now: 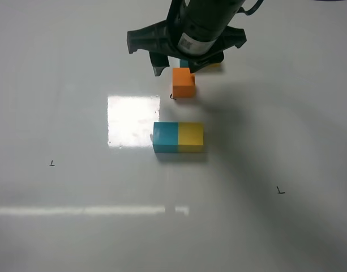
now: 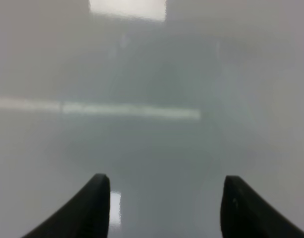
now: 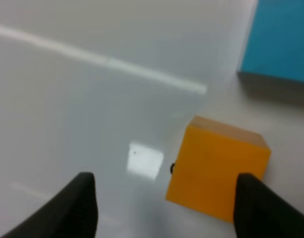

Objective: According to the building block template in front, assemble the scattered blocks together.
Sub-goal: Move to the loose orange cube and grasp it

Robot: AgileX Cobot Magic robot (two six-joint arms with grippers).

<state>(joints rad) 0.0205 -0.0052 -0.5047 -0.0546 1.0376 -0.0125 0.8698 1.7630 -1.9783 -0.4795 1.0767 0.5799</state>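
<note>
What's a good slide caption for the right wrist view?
Open right gripper poised at an orange cube, teal cube just beyond.

bare table (image 1: 60, 113) flanks the orange cube (image 1: 183, 83); right arm (image 1: 204, 20) overhangs its far edge.

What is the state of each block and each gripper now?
orange block: on the table, apart from the teal block.
teal block: joined to the yellow block.
yellow block: joined to the teal block.
template: in plain view, clear of the right gripper.
right gripper: open, by the orange block.
left gripper: open, empty.
</note>
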